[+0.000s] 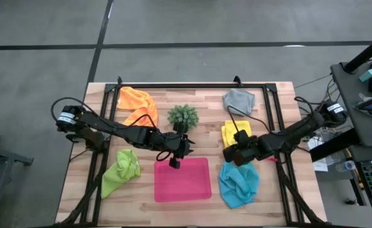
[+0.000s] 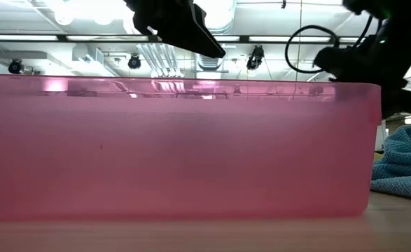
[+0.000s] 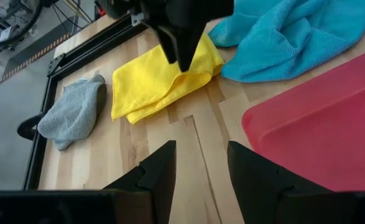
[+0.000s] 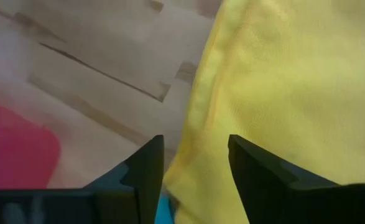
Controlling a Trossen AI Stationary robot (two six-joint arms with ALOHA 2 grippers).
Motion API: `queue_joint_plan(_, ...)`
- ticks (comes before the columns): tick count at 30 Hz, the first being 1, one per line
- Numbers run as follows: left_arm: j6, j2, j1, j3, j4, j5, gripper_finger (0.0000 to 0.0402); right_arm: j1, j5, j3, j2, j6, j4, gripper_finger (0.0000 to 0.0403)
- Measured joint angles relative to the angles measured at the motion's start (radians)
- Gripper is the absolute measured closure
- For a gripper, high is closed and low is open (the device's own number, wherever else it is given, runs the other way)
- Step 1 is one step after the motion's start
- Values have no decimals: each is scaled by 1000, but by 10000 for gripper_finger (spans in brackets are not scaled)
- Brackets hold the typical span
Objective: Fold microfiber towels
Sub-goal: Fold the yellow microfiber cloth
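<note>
While your right gripper (image 1: 231, 154) hangs low with its fingers parted and nothing clamped between them, the yellow towel (image 1: 231, 132) lies directly under and ahead of it, doubled over on itself with one long creased edge running past the fingertips. You can count that one as at least partly folded, though its corners do not line up neatly, so I judge it unfinished or only roughly done.

Just behind that gripper, toward the table's near edge, the light blue towel (image 1: 239, 183) is a rumpled heap, clearly not folded. Farther beyond the yellow one, the grey towel (image 1: 239, 100) sits bunched.

Your left gripper (image 1: 174, 162) hovers over the pink tray's (image 1: 192, 187) far edge, fingers moderately apart and empty. To its outer side the lime green towel (image 1: 120, 171) is crumpled, and the orange towel (image 1: 139, 103) beyond it looks loosely bunched too. Most of the job remains, as far as you can see.
</note>
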Motion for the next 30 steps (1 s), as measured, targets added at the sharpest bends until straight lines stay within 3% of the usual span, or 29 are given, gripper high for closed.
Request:
queue_joint_plan(10,0,0,0,0,16,0,272,-18,-4,54,138,-55,-64,272)
queue_joint_plan(20,0,0,1,0,19,0,272,-17,-26,79,205,-122,-85,385)
queue_joint_plan(30,1,0,1,-1,22,0,272,-12,-65,148,118,-143,-242,391)
